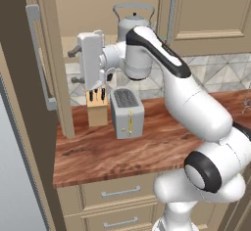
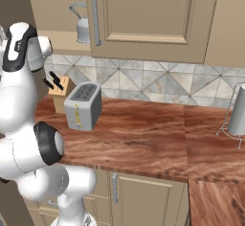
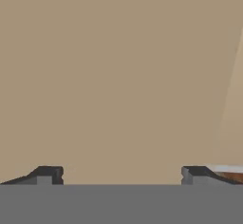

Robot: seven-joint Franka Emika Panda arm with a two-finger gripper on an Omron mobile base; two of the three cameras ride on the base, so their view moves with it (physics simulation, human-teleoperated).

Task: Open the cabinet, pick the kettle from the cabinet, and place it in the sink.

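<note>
Beside the open cabinet (image 1: 44,54) door, pincer (image 3: 121,174) spread wide, holding nothing, tips facing plain beige panel, kettle (image 1: 133,23) upright on cabinet shelf, above toaster (image 1: 127,112) and knife block (image 1: 97,106) on tabletop (image 1: 162,142).

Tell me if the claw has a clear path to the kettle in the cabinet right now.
Probably yes. The cabinet's left door is swung open, and the kettle sits exposed on the shelf. The open claw points left at the beige door, so it must turn first.
</note>
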